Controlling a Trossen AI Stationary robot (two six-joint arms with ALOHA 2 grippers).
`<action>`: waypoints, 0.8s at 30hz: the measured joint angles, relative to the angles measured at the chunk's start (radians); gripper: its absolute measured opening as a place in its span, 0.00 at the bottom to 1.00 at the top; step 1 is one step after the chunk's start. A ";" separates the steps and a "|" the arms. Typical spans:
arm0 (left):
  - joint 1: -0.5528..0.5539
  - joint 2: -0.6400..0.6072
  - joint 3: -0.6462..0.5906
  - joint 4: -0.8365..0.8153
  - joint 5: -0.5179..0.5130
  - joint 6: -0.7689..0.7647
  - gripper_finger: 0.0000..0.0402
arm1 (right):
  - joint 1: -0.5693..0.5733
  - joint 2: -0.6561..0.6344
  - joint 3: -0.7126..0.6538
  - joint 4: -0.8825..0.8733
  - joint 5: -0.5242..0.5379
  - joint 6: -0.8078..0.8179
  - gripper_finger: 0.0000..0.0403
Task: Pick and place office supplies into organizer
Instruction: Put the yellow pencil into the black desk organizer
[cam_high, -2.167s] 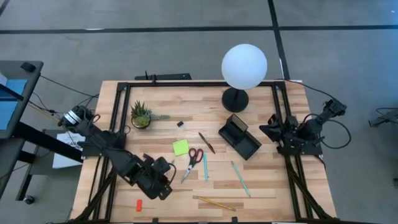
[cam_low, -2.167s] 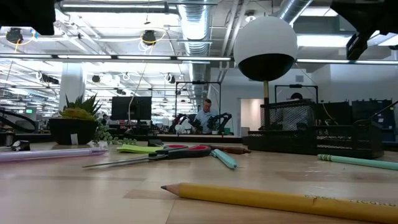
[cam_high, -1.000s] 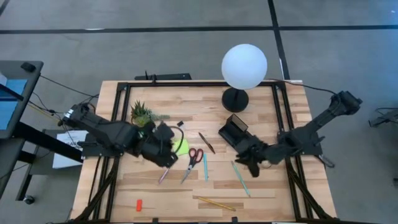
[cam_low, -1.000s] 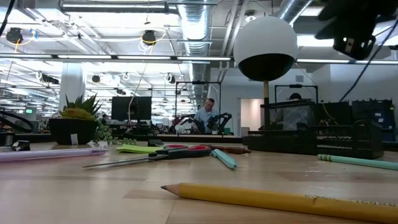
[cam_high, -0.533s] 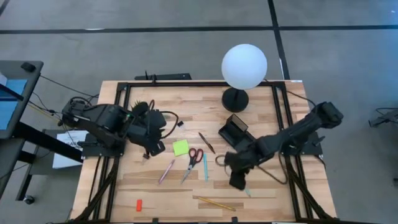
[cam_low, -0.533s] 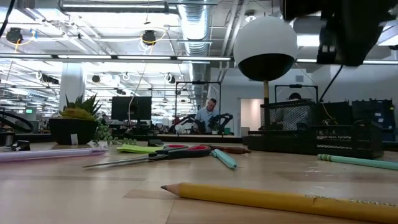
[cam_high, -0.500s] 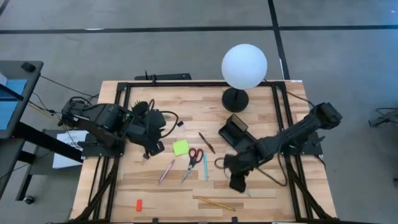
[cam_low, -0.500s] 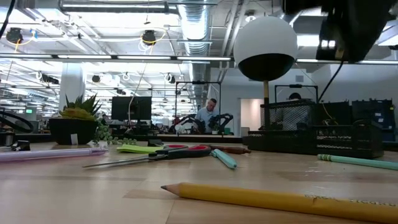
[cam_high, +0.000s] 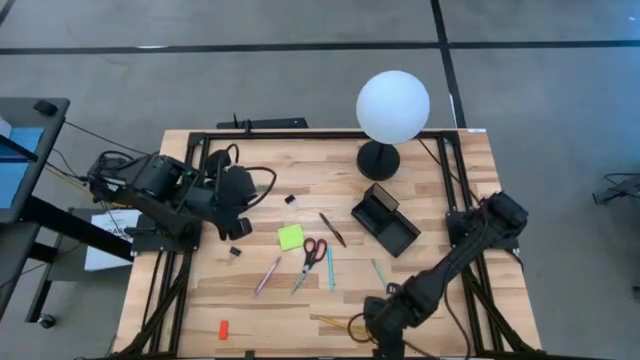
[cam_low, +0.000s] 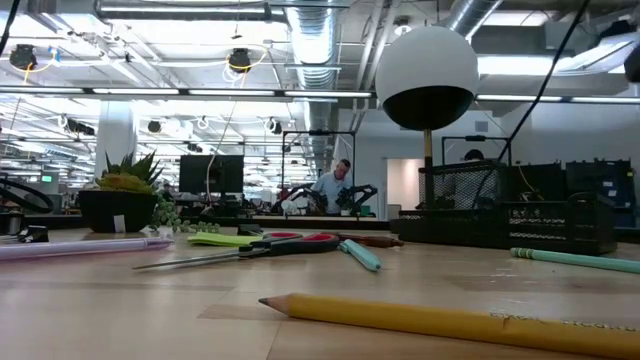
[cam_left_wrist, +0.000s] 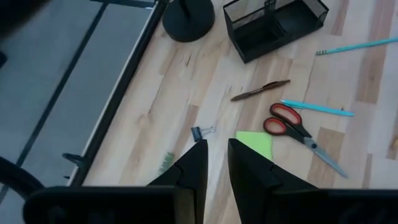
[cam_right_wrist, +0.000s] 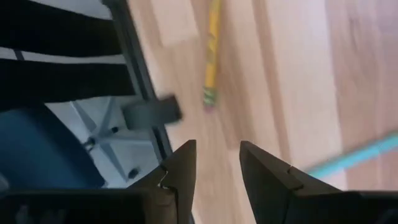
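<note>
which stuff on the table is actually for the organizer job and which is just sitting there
For the job: organizer, scissors, sticky-note pad, teal pens, purple pen, dark pen, yellow pencil, black clips, red-orange piece.

Just sitting there: globe lamp, potted plant.

Bright even overhead light, soft shadows, right wrist view motion-blurred
</note>
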 joint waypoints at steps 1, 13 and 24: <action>0.003 -0.001 0.000 0.000 0.000 0.010 0.14 | 0.004 0.012 0.018 0.002 0.011 -0.004 0.29; 0.023 -0.004 0.000 0.000 0.000 0.074 0.14 | 0.038 0.213 0.205 -0.130 0.023 0.012 0.29; 0.023 -0.004 0.000 0.000 0.001 0.076 0.14 | 0.040 0.239 0.225 -0.120 0.054 0.050 0.29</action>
